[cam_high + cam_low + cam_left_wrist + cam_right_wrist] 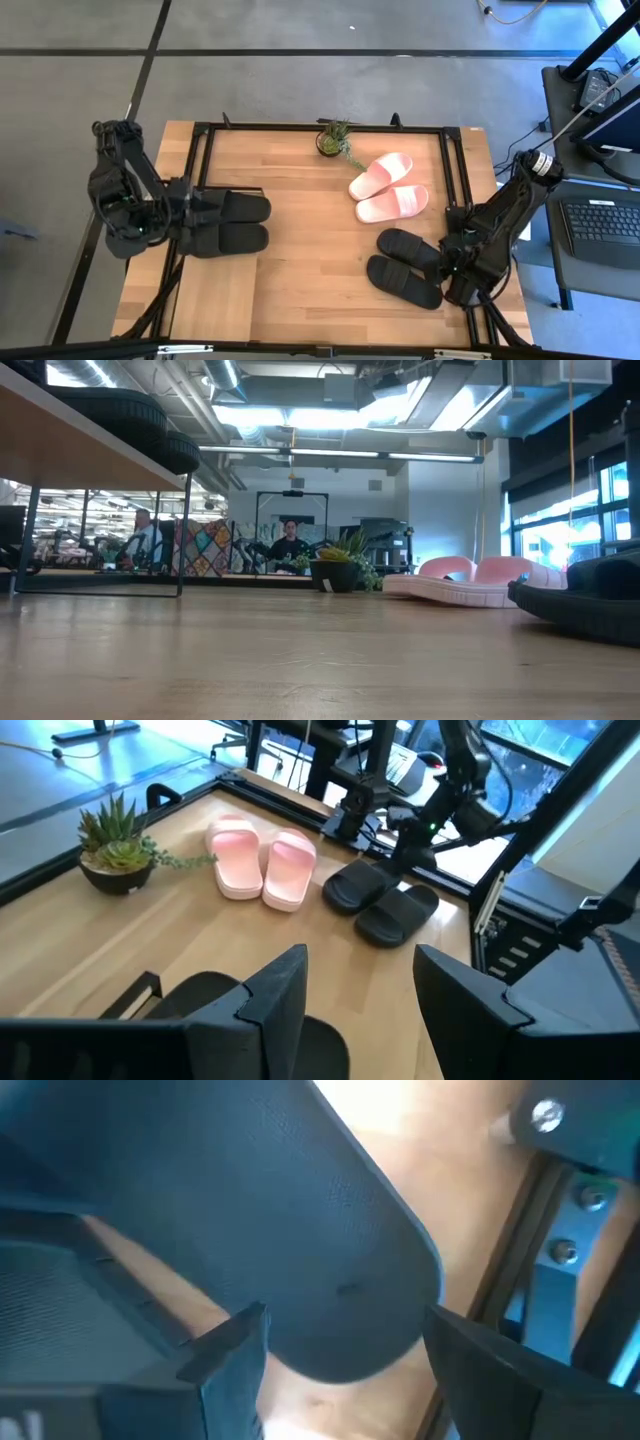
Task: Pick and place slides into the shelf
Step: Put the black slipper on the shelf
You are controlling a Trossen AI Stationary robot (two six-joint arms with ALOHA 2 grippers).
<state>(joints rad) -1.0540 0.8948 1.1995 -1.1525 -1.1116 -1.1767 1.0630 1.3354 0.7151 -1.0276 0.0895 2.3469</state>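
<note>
**Slides split between shelf and tabletop, both grippers spread**

Jaws of the right gripper are spread wide, and nothing is clamped between them; in the right wrist view the rounded end of a black slide fills the gap ahead of the fingers, though contact cannot be judged. From above, the right gripper is seen at the table's right edge, just beside a pair of black slides lying side by side on the wooden tabletop.

Jaws of the left gripper are likewise held apart with nothing between them. In the high view the left gripper is found at the table's left side, over the near ends of two more black slides, which are set next to each other. In the low view these two are shown resting on the shelf, a raised light-wood plank on thin dark legs.

A pair of pale pink slides is laid on the tabletop right of centre, near the black pair by the right arm but apart from it. A small potted plant stands at the far edge of the table, near the pink pair. Beyond the table, people are seen in the room in the low view.
</note>
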